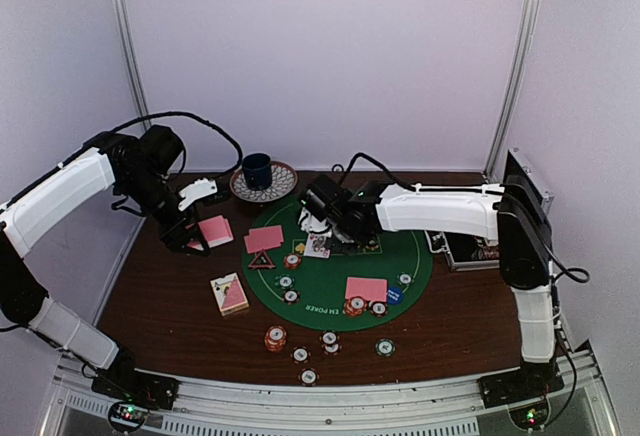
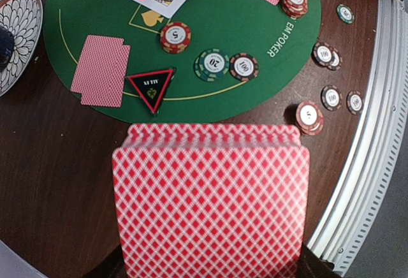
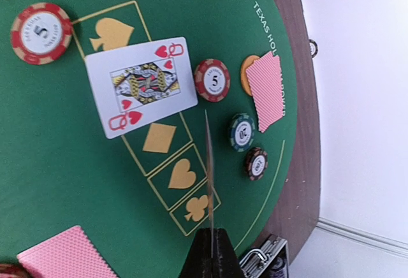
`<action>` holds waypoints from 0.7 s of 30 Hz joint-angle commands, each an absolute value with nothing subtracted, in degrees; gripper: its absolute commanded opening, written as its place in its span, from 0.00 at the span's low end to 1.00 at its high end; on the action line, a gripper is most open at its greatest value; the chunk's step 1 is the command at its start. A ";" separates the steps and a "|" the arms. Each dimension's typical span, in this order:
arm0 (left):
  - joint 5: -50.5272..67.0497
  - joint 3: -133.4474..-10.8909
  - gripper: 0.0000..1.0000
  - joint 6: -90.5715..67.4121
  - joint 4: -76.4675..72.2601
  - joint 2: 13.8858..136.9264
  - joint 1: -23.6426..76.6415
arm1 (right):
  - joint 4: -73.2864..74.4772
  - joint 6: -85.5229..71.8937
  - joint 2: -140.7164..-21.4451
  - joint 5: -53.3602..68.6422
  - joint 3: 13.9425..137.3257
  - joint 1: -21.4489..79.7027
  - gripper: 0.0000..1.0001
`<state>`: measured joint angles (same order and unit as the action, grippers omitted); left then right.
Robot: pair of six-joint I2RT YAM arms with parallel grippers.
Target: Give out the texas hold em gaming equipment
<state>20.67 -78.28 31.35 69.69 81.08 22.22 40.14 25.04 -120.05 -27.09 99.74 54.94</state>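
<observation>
Two arms are at work in the top view. The left gripper (image 1: 196,235) is clamped on a pink-backed deck (image 1: 214,230) over bare table, just off the left edge of the green mat (image 1: 420,266). The right gripper (image 1: 335,226) hangs over the mat's far half, beside a face-up queen of hearts (image 1: 318,246). One face-down pair (image 1: 265,239) lies at the mat's left edge and another pair (image 1: 366,289) lies toward its near right edge. Loose chips (image 1: 300,354) dot the table's near edge.

From the left wrist, the deck fills the lower half with its cards slightly stepped at the top; the fingers are hidden behind it. Past it, the black triangle (image 2: 152,87) sits on the mat's rim, just beside the left pair.

From the right wrist, the jaws are pressed together on what looks like a single card (image 3: 208,163) seen edge-on. It shows as a thin line over the yellow suit boxes (image 3: 171,157), between the queen and a red chip (image 3: 212,79).

That pinch looks slim, so I judge the card could slip or twist on release and land across the queen or the chip rather than in its own box. A low approach could also nudge that chip. The stepped deck may shed a top card if the left wrist tilts.
</observation>
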 commanded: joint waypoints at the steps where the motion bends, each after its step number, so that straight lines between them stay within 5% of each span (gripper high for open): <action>1: 21.07 -78.84 0.00 30.83 69.24 79.40 21.88 | 32.10 34.17 -123.05 -35.90 98.23 55.25 0.00; 13: 21.00 -78.62 0.00 30.91 69.30 79.29 21.88 | 23.40 38.27 -128.22 -36.60 95.67 56.48 0.01; 21: 20.94 -78.49 0.00 30.94 69.29 79.37 21.88 | 24.32 37.93 -128.14 -34.63 94.35 57.64 0.42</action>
